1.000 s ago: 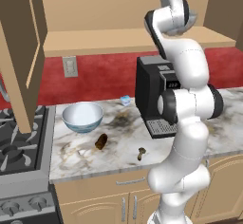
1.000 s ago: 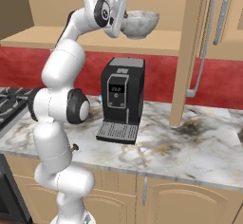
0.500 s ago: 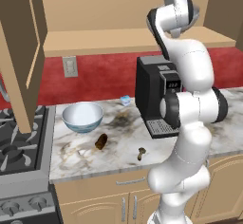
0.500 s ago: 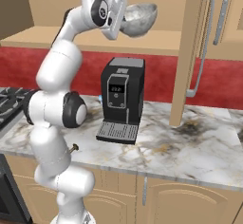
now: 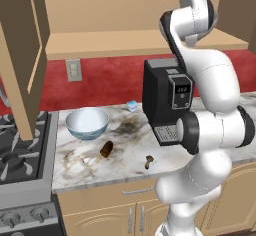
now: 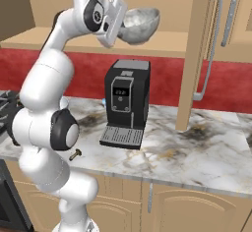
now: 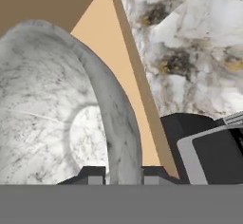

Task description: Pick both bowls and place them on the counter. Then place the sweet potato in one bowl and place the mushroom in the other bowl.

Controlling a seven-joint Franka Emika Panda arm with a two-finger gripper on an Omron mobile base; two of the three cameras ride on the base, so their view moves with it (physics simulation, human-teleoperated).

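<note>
The mottled grey bowl (image 6: 141,24) hangs tilted in the air just above the tan shelf, and my gripper (image 6: 121,28) is shut on its rim. In the hand view the grey bowl (image 7: 47,123) fills the left side, its rim pinched between my gripper (image 7: 124,174) fingertips. On the marble counter (image 5: 85,162) stands the white and blue bowl (image 5: 86,123), upright, with its pale blue inside showing. In front of it lies the sweet potato (image 5: 106,149), and the mushroom (image 5: 148,162) sits further right near the front edge. The mushroom (image 6: 75,154) also shows beside my arm on the counter (image 6: 197,152).
A black coffee machine (image 6: 127,103) stands on the counter below the held bowl. The tan shelf (image 5: 115,44) runs along the red wall. An open cabinet door (image 6: 197,54) hangs to the right, another door (image 5: 22,60) at the left. A stove (image 5: 20,155) borders the counter's left end.
My jaws have shut on the grey bowl's rim. The bowl has tipped over to one side and come off the shelf.
</note>
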